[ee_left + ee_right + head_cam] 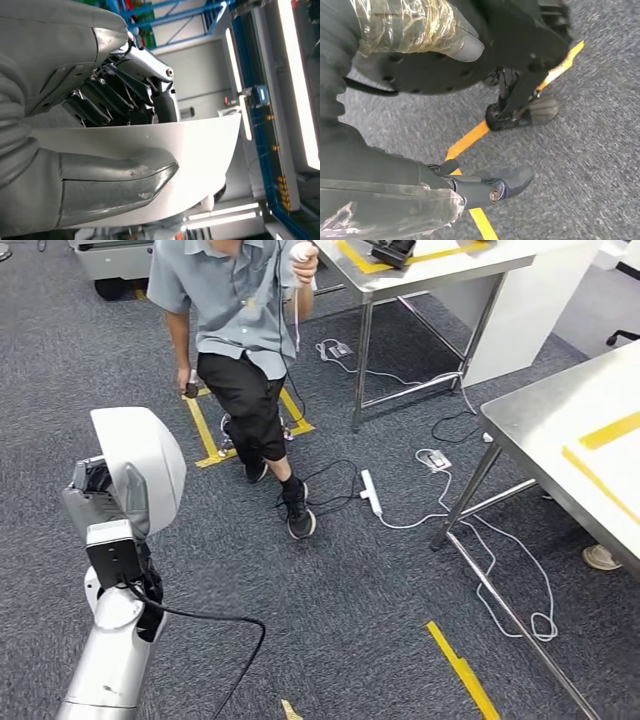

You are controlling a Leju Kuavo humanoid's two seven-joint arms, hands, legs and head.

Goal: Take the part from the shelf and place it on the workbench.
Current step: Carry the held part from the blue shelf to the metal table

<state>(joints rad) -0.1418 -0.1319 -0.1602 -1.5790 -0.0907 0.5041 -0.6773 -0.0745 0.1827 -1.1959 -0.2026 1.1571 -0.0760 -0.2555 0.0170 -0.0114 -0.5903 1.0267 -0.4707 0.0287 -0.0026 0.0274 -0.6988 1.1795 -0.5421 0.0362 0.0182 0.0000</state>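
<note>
Nearest, the left hand grips the white curved part, thumb under it and dark fingers over it, raised above the grey carpet. Down by the floor, the right hand hangs over a yellow tape line, fingers apart, holding nothing. Beyond, a person sits on a low seat, directly ahead. White cables trail toward the steel workbench at right; another table stands farther back.
</note>
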